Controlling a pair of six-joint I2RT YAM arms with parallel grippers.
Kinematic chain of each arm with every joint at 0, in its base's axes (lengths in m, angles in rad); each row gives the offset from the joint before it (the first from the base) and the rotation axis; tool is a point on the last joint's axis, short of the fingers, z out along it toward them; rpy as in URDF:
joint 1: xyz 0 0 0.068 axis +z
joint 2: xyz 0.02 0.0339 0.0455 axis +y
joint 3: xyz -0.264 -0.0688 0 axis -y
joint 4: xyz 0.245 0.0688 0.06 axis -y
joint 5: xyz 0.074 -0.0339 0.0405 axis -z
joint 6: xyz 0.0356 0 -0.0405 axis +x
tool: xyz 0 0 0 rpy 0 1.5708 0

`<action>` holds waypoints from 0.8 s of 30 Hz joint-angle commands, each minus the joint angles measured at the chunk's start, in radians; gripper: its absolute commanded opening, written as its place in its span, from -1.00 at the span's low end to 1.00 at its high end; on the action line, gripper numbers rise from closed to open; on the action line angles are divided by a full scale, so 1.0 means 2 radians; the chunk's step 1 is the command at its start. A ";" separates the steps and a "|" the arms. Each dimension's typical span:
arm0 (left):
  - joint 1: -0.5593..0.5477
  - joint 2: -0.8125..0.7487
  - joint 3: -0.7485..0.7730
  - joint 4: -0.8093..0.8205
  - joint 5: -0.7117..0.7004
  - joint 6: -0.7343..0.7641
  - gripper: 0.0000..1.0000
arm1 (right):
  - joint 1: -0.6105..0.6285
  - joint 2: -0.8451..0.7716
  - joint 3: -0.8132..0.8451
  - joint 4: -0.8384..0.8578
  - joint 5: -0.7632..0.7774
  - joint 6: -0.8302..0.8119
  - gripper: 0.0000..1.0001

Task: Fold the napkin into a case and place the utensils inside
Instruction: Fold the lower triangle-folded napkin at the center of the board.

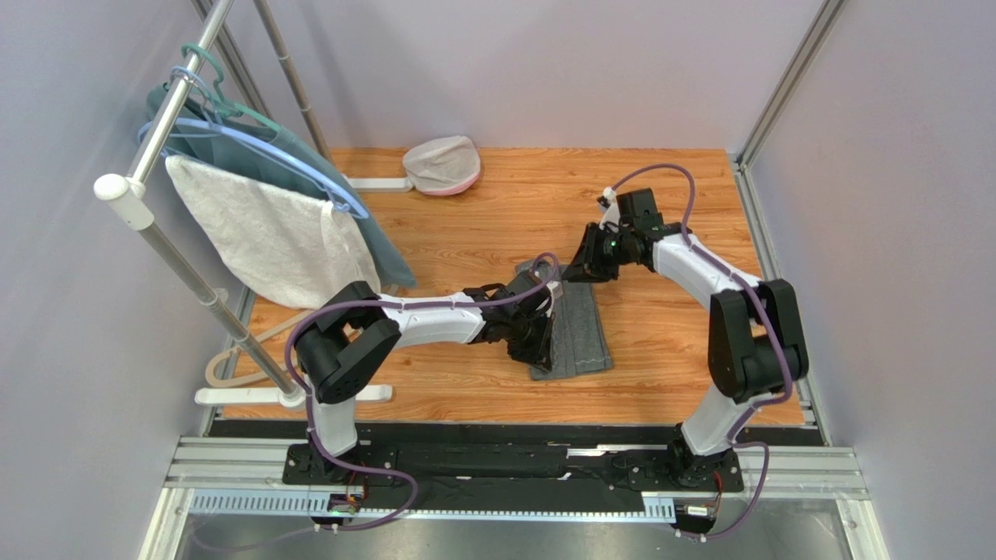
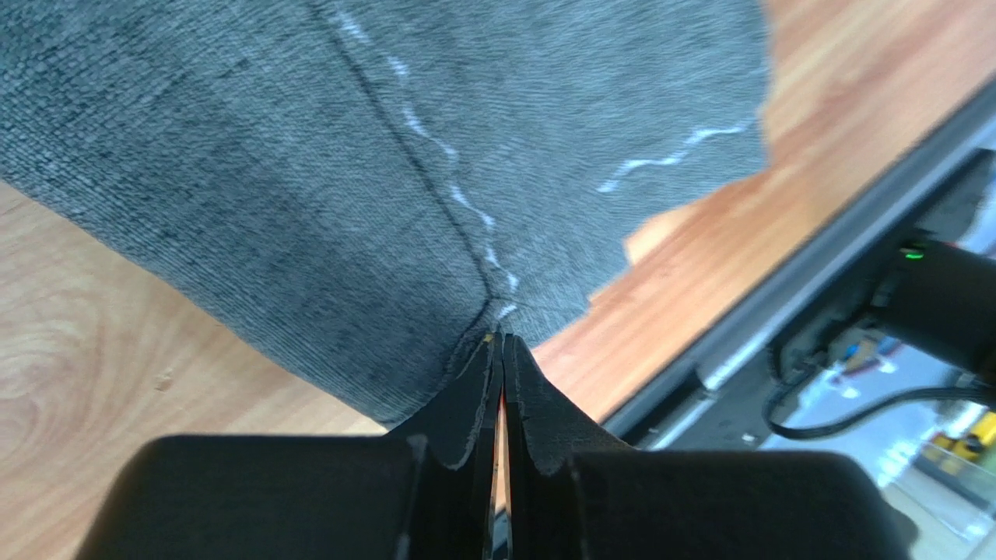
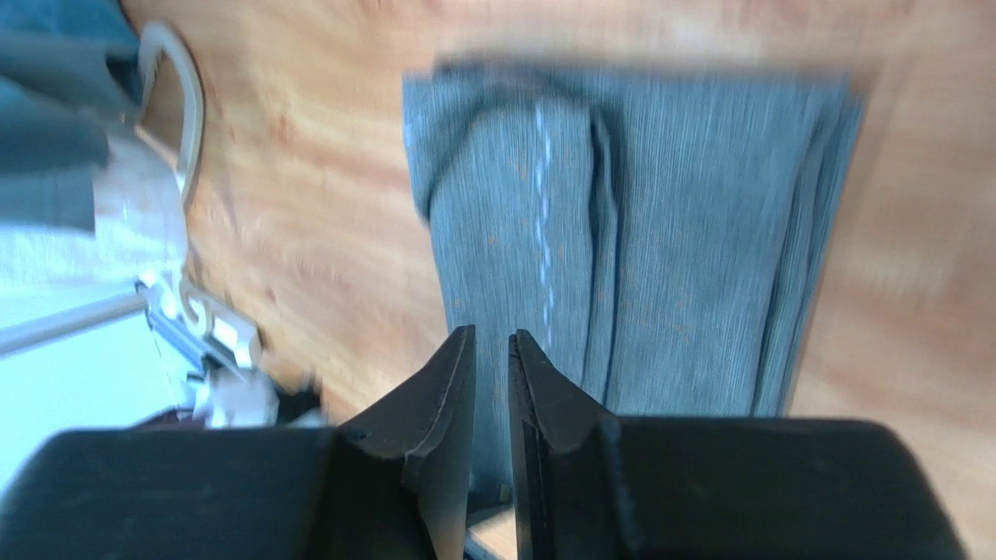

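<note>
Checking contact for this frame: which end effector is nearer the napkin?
Left. The left end effector is shut on an edge of the napkin; the right end effector hovers just above its far end, jaws slightly apart, holding nothing.

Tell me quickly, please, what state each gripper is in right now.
Left gripper: closed, pinching the napkin.
Right gripper: jaws slightly apart, holding nothing.
</note>
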 commanded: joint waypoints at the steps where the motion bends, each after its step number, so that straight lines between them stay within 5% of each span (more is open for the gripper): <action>1: -0.003 -0.016 0.023 -0.037 -0.057 0.050 -0.71 | 0.006 -0.058 -0.095 0.019 -0.016 0.007 -0.59; 7: 0.072 -0.108 0.050 -0.036 0.003 0.049 -0.25 | 0.022 -0.103 -0.174 0.067 -0.044 0.019 -0.58; 13: 0.157 -0.056 0.148 -0.062 0.028 0.072 -0.28 | 0.040 -0.104 -0.180 0.095 -0.030 0.038 -0.60; 24: 0.156 0.101 0.316 -0.129 -0.081 0.184 -0.23 | 0.039 0.013 -0.040 0.095 -0.021 0.072 -0.50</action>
